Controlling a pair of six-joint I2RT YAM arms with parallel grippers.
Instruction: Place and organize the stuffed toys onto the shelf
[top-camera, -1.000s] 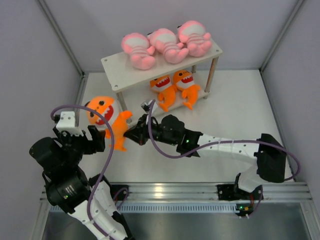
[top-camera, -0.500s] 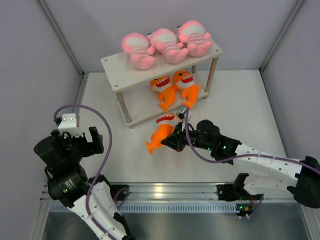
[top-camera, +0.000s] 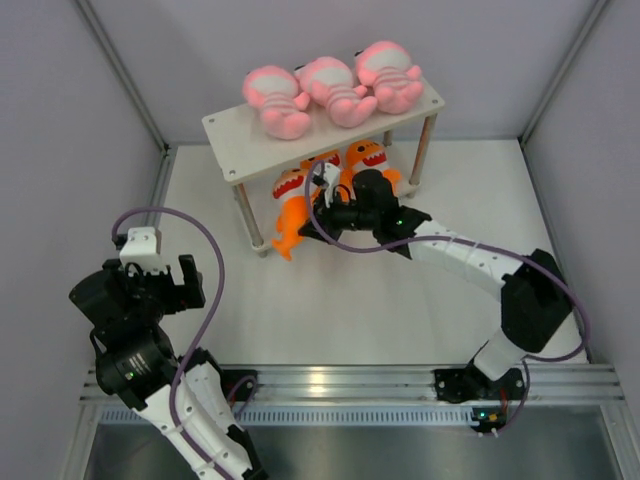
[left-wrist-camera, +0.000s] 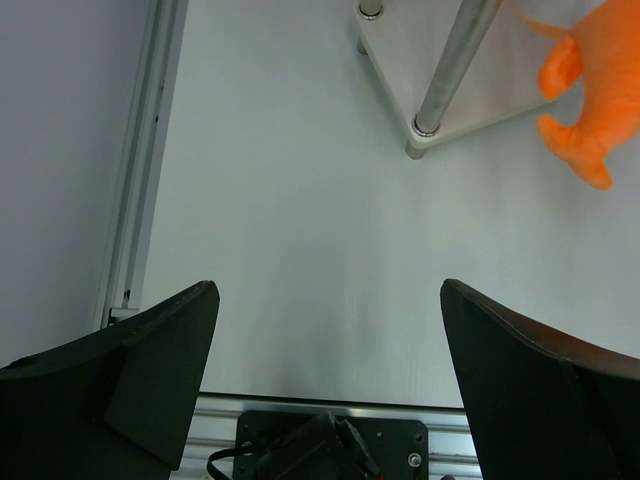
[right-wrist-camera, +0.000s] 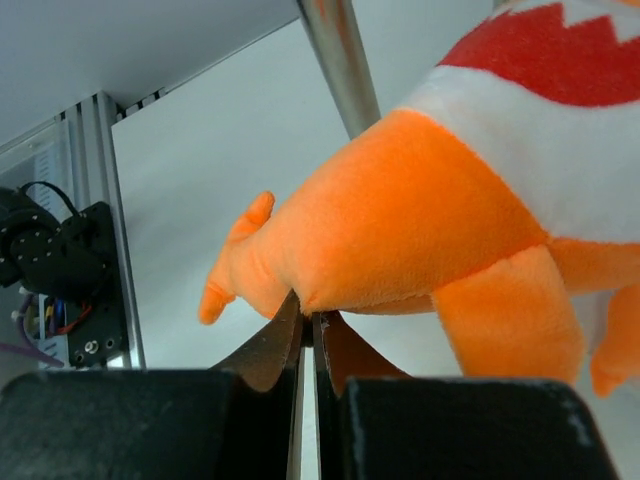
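Orange shark (top-camera: 291, 207) pinched at its underside by nearly closed right gripper (right-wrist-camera: 308, 322), hanging left of it by shelf (top-camera: 240, 140) lower tier's near-left corner, left gripper (left-wrist-camera: 325, 295) wide open, empty.

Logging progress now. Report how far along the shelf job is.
Done: three pink toys sit on the shelf's top tier, and two orange sharks show on the lower tier. In hand: the right gripper is shut on the third shark at the lower tier's front left edge. Remaining: seat it beside the others and release. The left gripper is open.
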